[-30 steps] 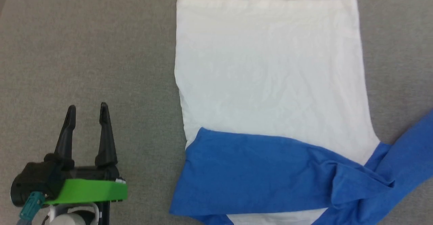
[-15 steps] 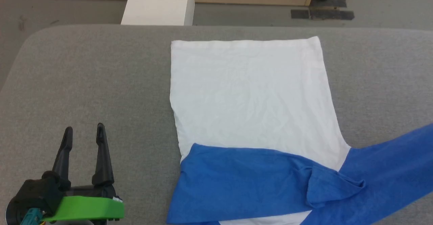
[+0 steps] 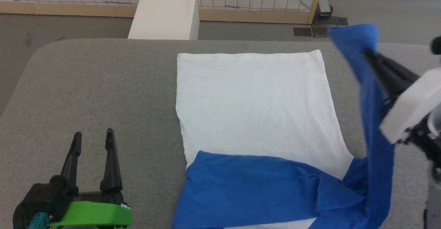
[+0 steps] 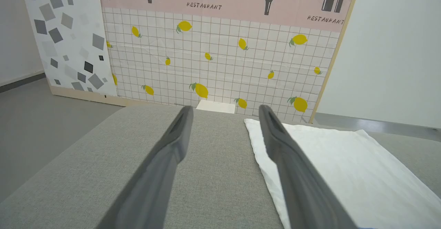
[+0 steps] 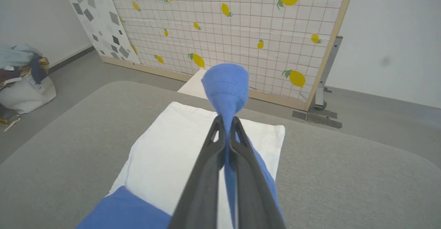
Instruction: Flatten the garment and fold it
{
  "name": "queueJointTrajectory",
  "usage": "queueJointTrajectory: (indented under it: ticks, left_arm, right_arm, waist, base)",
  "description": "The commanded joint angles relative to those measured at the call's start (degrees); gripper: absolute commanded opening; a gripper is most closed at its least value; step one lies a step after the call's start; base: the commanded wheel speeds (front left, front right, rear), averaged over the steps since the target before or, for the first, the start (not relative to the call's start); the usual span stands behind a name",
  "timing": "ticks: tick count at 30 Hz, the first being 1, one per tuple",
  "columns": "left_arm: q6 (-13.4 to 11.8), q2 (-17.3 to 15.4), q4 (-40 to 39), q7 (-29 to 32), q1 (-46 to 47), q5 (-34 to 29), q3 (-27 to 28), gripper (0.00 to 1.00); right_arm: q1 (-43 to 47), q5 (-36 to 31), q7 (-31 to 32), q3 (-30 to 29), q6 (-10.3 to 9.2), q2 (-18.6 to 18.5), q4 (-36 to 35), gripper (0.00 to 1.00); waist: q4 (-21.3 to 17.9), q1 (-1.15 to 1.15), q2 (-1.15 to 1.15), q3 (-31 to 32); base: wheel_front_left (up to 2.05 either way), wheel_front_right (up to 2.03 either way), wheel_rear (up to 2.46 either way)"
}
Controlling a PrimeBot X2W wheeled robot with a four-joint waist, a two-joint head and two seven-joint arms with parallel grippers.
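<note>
The garment (image 3: 255,101) lies on the grey table (image 3: 103,84), white body flat, one blue sleeve (image 3: 248,187) folded across its near part. The other blue sleeve (image 3: 375,125) is lifted off the table at the right, its cuff (image 5: 226,84) sticking out above the fingertips. My right gripper (image 3: 369,54) is shut on that sleeve near the cuff, and the right wrist view shows the same grip (image 5: 226,119). My left gripper (image 3: 93,137) stands open over bare table left of the garment, nothing between its fingers (image 4: 224,110). The white body (image 4: 337,167) lies to its right.
A white block (image 3: 165,15) stands on the floor beyond the table's far edge, before a lemon-print tiled panel (image 4: 213,60). A metal stand foot (image 5: 318,113) sits at the far right. Bags of clothes (image 5: 20,81) rest on the floor far left.
The head camera has tilted up, bringing the table's far edge and the room into view. My right gripper has raised the right blue sleeve off the table. The left gripper stays open.
</note>
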State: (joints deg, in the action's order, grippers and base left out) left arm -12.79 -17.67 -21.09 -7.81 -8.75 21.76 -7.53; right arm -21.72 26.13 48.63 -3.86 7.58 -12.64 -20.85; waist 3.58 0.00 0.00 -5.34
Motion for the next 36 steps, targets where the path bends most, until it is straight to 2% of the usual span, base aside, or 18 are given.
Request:
queueJointTrajectory:
  ticks: [1,5,10,14,18,24,25,26,27,31,36]
  left_arm:
    - [-0.2,0.0,-0.2,0.1,-0.6,-0.3,-0.1,1.00]
    - [-0.1,0.3,0.0,0.2,-0.1,-0.1,-0.7,1.00]
    - [0.5,0.6,1.0,0.2,0.6,0.3,-1.7,1.00]
    - [1.1,0.9,1.9,0.2,1.6,0.5,-2.6,1.00]
    - [1.4,1.2,3.1,0.0,2.4,0.8,-3.1,1.00]
    - [1.8,1.8,4.6,-0.4,3.2,1.2,-4.0,1.00]
    - [1.9,1.8,4.9,-0.4,3.4,1.2,-4.1,1.00]
    - [1.9,1.8,5.0,-0.4,3.5,1.3,-4.1,1.00]
    - [1.9,1.8,5.2,-0.4,3.6,1.3,-4.2,1.00]
    - [1.5,1.6,5.3,-0.6,3.4,1.4,-3.7,1.00]
    - [1.1,1.2,4.8,-0.6,2.7,1.4,-3.3,1.00]
  right_arm:
    - [1.4,0.0,0.3,2.5,-0.09,1.4,-1.1,0.00]
    - [2.2,-0.5,-0.1,11.7,-0.09,3.7,-1.3,0.00]
    - [3.6,0.1,-2.6,20.7,-0.09,5.7,4.3,0.00]
    - [5.1,-1.1,-5.9,25.2,-0.09,6.2,10.4,0.00]
    - [7.0,-2.2,-10.4,27.3,-0.09,7.1,17.7,0.00]
    - [6.3,-7.6,-20.3,31.2,-0.09,8.0,31.9,0.00]
    - [5.7,-8.4,-22.0,31.8,-0.09,8.3,34.4,0.12]
    - [5.2,-8.9,-23.4,32.0,-0.09,8.5,36.1,0.44]
    - [4.6,-9.3,-24.8,32.3,-0.09,8.8,38.0,1.00]
    - [1.9,-6.6,-27.2,32.9,-0.09,9.5,40.8,1.00]
    - [-1.0,-3.2,-26.6,29.9,-0.09,9.1,36.2,1.00]
  waist:
    - [0.7,0.00,0.00,0.0]
    - [2.4,0.00,0.00,-0.3]
    - [5.2,0.00,0.00,-0.5]
    - [8.1,0.00,0.00,-0.5]
    - [10.4,0.00,0.00,-0.5]
    - [11.9,0.00,0.00,-0.3]
    - [12.0,0.00,0.00,-0.2]
    - [12.1,0.00,0.00,-0.1]
    - [12.1,0.00,0.00,0.0]
    - [11.0,0.00,0.00,0.4]
    - [8.8,0.00,0.00,0.3]
  base:
    - [0.00,0.00,0.00]
    - [0.00,0.00,0.00]
    - [0.00,0.00,0.00]
    - [0.00,0.00,0.00]
    - [0.00,0.00,0.00]
    - [0.00,0.00,0.00]
    - [0.00,0.00,0.00]
    - [0.00,0.00,0.00]
    - [0.00,0.00,0.00]
    - [0.00,0.00,0.00]
    - [0.00,0.00,0.00]
